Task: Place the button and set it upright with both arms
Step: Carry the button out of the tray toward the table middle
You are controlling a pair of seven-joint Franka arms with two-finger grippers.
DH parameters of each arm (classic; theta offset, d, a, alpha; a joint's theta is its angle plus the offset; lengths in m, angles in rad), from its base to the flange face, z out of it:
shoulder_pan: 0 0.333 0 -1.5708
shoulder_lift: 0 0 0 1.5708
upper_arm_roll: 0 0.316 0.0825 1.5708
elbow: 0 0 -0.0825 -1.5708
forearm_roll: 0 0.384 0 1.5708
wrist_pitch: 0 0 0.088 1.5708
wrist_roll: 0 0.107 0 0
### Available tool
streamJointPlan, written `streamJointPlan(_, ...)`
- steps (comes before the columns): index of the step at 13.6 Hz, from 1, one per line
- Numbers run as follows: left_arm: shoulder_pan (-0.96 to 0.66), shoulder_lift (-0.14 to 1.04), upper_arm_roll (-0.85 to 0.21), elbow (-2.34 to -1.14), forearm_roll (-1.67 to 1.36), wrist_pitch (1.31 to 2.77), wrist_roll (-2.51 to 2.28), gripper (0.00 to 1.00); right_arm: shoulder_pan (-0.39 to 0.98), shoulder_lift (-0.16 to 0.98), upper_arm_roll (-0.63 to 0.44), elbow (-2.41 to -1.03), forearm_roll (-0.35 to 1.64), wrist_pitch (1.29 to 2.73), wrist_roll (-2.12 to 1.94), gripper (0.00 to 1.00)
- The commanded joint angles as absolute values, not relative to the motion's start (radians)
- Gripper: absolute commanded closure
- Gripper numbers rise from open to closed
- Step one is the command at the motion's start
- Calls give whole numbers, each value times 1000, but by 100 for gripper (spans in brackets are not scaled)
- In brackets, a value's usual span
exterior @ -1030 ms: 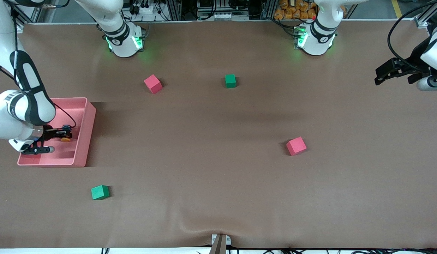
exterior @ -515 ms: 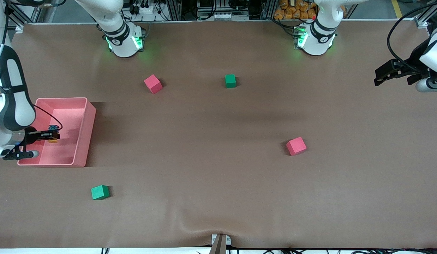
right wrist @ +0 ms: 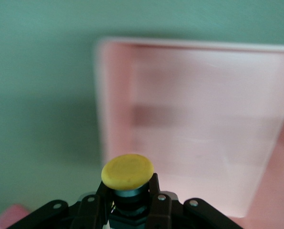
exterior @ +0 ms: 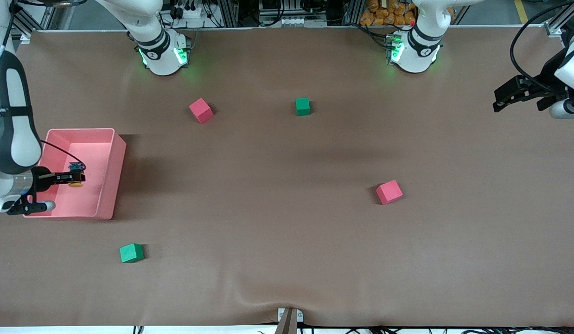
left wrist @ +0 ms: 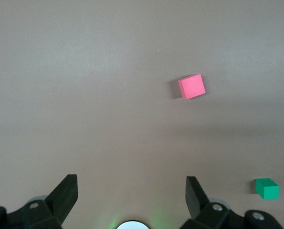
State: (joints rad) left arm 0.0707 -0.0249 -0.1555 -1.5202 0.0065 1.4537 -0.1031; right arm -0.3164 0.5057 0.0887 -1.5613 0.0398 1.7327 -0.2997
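Note:
My right gripper (exterior: 76, 178) is shut on the button (exterior: 75, 181), holding it in the air over the pink tray (exterior: 111, 176) at the right arm's end of the table. In the right wrist view the button's round yellow cap (right wrist: 127, 171) sits between the black fingers (right wrist: 157, 191), with its dark body below and the tray's pink floor (right wrist: 204, 129) under it. My left gripper (exterior: 500, 98) is open and empty, held over the left arm's end of the table; the left arm waits. Its fingers (left wrist: 65, 195) frame bare table in the left wrist view.
Two red cubes (exterior: 201, 110) (exterior: 389, 191) and two green cubes (exterior: 302, 106) (exterior: 131, 253) lie scattered on the brown table. The left wrist view shows a red cube (left wrist: 191, 86) and a green cube (left wrist: 267, 188). A small clamp (exterior: 289, 317) sits at the table's near edge.
My right gripper, still holding the button, swung toward the table's end over the tray, then came back slightly. The left gripper barely shifted.

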Motion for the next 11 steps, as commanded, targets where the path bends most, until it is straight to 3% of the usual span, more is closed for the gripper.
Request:
streamJointPlan(1, 78, -28, -161, -1505, -3, 1433, -83, 0, -218, 500, 86, -1491, 107, 1664, -145, 100)
streamJointPlan(7, 78, -26, -167, -1505, -5, 1434, -86, 0, 144, 558, 86, -1369, 273, 1690, 298, 100)
streamJointPlan(11, 78, -25, -169, -1506, 0, 1434, -86, 0, 406, 698, 87, -1240, 275, 1886, 403, 100)
